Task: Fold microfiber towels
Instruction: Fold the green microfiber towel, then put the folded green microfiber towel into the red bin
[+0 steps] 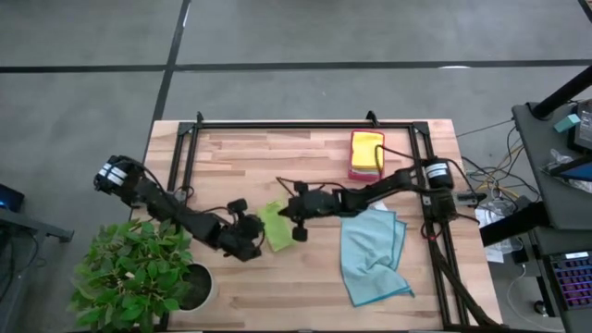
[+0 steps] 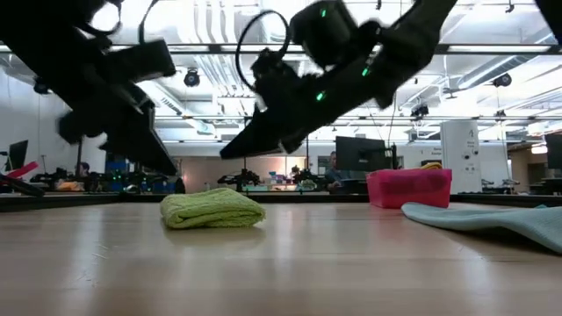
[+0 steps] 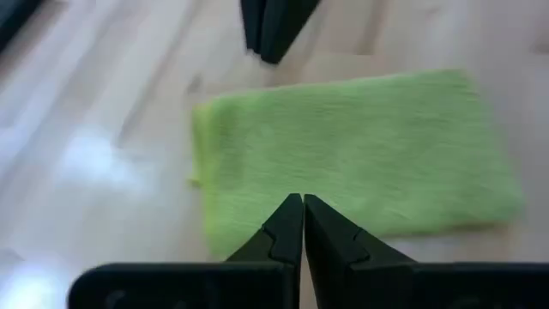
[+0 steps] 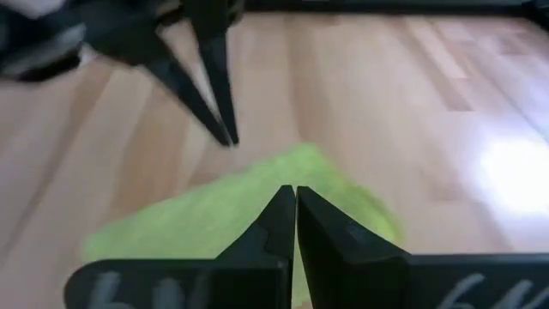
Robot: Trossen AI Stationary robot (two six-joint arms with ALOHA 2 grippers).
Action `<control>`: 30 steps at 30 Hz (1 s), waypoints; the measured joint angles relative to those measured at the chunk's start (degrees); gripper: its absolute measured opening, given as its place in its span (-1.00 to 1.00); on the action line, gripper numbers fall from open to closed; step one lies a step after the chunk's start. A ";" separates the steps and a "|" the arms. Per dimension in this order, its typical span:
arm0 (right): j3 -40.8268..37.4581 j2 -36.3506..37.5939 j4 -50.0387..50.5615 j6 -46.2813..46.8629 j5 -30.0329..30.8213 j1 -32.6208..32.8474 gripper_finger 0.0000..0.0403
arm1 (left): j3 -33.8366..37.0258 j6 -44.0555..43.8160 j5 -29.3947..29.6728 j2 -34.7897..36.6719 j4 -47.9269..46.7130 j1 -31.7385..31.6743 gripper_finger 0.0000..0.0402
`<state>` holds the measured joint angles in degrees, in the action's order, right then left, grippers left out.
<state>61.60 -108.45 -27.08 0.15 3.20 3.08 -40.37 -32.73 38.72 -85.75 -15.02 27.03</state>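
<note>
A lime green microfiber towel [image 1: 274, 225] lies folded into a small rectangle on the wooden table [image 1: 231, 157], flat on its underside [image 2: 212, 209]. My left gripper [image 1: 260, 237] is shut and hangs just over the towel's near left side, clear of it [image 3: 302, 202]. From the right, my right gripper [image 1: 286, 215] is also shut, and it hovers above the towel's far edge [image 4: 294, 192]. In the low view both sets of fingertips stand above the towel with air below them. A light blue towel [image 1: 373, 254] lies rumpled to the right.
A pink-red tray [image 1: 365, 170] carrying a yellow towel [image 1: 366, 148] stands at the far right. A potted plant [image 1: 139, 273] sits at the near left corner. A black frame rail [image 1: 305, 126] runs along the far edge and down both sides.
</note>
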 joint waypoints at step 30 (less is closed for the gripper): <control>0.04 1.69 9.88 12.10 -5.22 -5.21 -0.90 | 0.68 1.58 0.14 -2.68 1.14 -7.71 -1.00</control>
<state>61.65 -106.77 -17.20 12.24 -2.02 -2.13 -39.68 -31.15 38.86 -88.43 -13.87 19.33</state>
